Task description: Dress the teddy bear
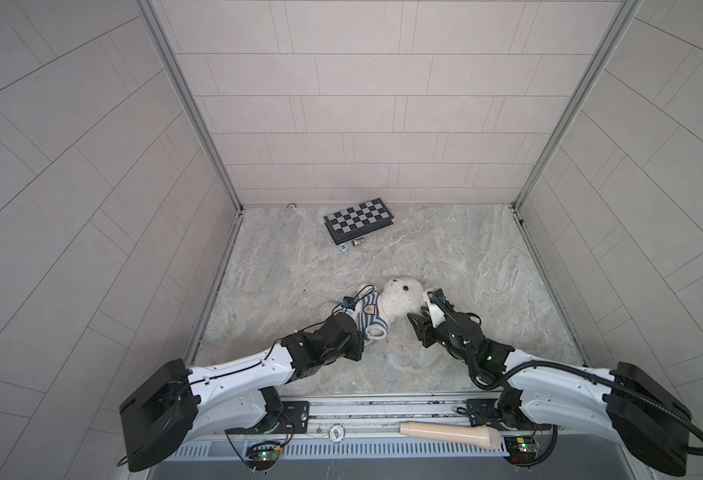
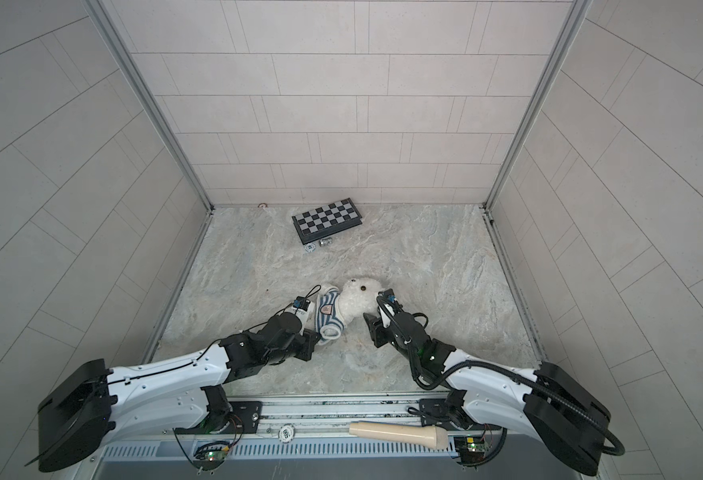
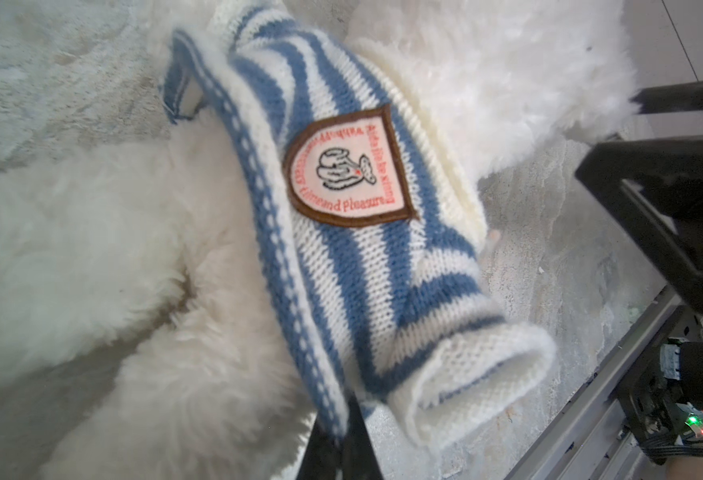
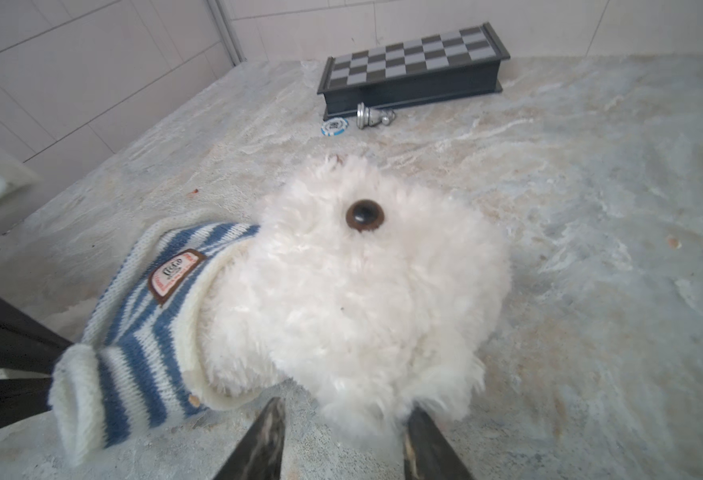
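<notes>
The teddy bear (image 1: 399,297) (image 2: 360,296) lies on the marble table in both top views, its fluffy white head (image 4: 341,291) toward the right arm. A blue-and-white striped shirt (image 1: 368,316) (image 3: 362,249) with a badge covers its upper body, and one empty sleeve (image 4: 83,399) sticks out. My left gripper (image 3: 341,419) (image 1: 362,336) is shut on the shirt's lower hem. My right gripper (image 4: 347,409) (image 1: 418,318) stands open at the bear's head, its jaws on either side of a tuft of fur without pinching it.
A folded chessboard box (image 1: 358,219) lies near the back wall, with a metal chess piece (image 1: 358,242) and a poker chip (image 1: 343,248) in front of it. A beige cylinder (image 1: 449,432) rests on the front rail. Tiled walls enclose three sides.
</notes>
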